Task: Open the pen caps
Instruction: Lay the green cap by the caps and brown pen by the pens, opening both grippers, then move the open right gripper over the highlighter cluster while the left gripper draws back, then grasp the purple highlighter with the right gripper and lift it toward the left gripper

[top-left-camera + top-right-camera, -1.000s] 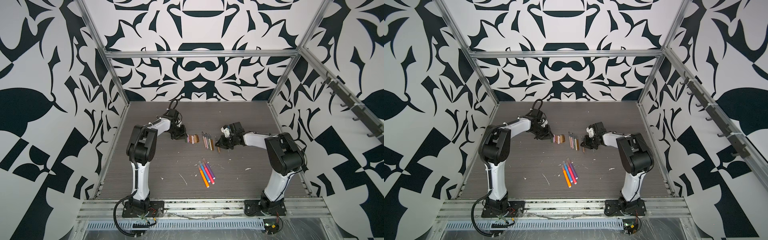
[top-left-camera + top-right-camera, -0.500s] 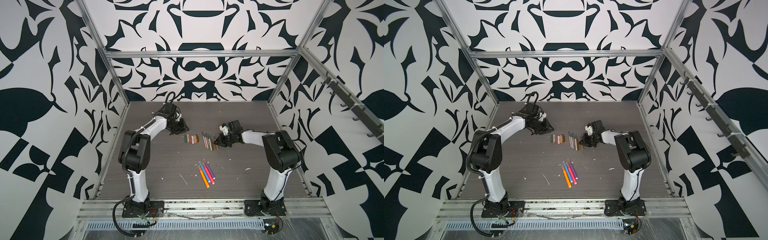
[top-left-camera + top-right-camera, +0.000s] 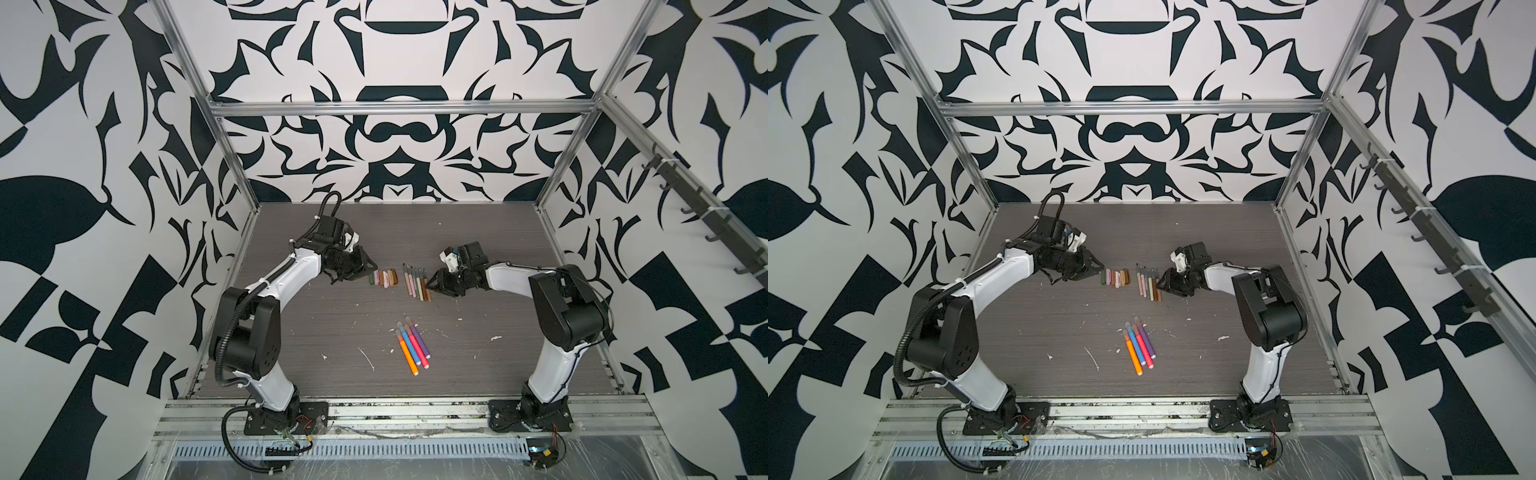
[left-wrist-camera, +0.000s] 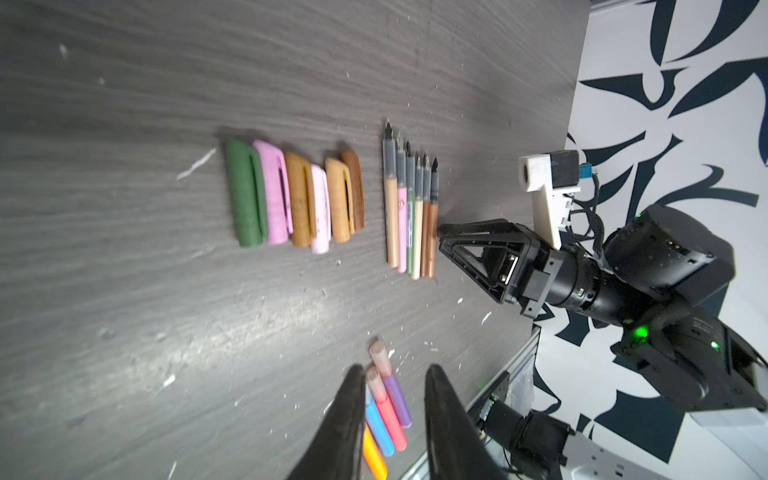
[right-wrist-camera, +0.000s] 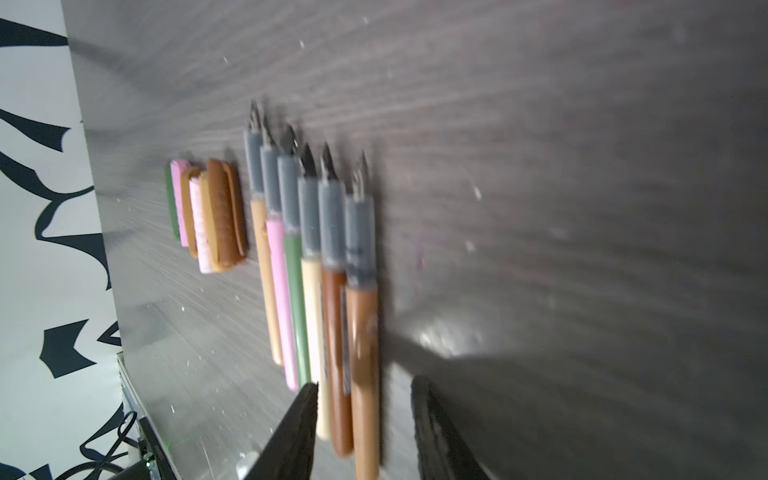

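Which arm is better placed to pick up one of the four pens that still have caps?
Probably right: the right end effector stands open, nearer the capped pens. The left end effector sits beside the loose caps, farther away.

Row of pen caps [image 3: 384, 277] lies side by side, touching, mid tabletop [image 3: 316, 332]. Just right of it, apart, the uncapped pens [image 3: 417, 286] lie parallel, tips toward the back wall. Capped pens [image 3: 412, 348] are bunched nearer the front, well apart. Left gripper [image 3: 363, 272] is just left of the caps; right gripper [image 3: 435, 284] is just right of the uncapped pens.
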Available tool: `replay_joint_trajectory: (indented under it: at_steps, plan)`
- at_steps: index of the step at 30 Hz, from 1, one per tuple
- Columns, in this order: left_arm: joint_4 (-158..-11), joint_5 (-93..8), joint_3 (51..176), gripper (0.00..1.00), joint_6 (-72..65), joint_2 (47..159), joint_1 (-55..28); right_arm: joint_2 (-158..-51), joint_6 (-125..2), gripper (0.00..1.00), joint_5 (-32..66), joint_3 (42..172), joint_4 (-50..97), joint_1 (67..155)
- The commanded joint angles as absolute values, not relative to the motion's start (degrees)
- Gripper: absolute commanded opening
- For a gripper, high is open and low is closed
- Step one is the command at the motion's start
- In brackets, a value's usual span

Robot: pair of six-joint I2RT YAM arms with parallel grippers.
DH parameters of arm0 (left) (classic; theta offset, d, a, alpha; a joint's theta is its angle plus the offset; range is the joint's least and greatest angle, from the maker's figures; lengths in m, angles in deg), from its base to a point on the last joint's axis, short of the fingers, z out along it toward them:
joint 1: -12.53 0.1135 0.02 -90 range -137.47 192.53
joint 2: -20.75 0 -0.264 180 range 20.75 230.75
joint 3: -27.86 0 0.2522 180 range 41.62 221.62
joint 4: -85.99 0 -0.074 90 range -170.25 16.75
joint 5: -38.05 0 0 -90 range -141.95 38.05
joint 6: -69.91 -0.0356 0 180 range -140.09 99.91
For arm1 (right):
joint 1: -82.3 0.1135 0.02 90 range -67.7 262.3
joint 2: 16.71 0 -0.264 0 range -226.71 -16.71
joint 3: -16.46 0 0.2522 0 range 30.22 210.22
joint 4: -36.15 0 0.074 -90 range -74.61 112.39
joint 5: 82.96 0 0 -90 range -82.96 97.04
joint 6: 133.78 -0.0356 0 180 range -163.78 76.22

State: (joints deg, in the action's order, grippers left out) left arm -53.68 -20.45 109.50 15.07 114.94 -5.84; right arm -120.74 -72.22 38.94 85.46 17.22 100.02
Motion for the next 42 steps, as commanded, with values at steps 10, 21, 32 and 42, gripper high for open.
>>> replay_joint_trajectory:
  at_steps: [10,21,32,42]
  plan:
    - [-61.3,-18.0,98.4,0.28,18.7,106.3,-7.0,-91.5,-74.4,0.35,28.1,66.2,8.6,107.4]
    - [-66.7,-16.9,94.6,0.27,21.2,105.3,-8.1,-91.5,-84.6,0.32,10.5,64.9,8.9,133.4]
    - [-65.1,-16.0,93.6,0.27,19.6,104.0,-8.2,-101.1,-83.0,0.20,5.1,73.6,3.4,136.2]
    - [-64.4,-15.5,94.4,0.27,19.6,103.6,-8.1,-101.9,-83.3,0.24,2.0,73.6,-0.6,137.0]
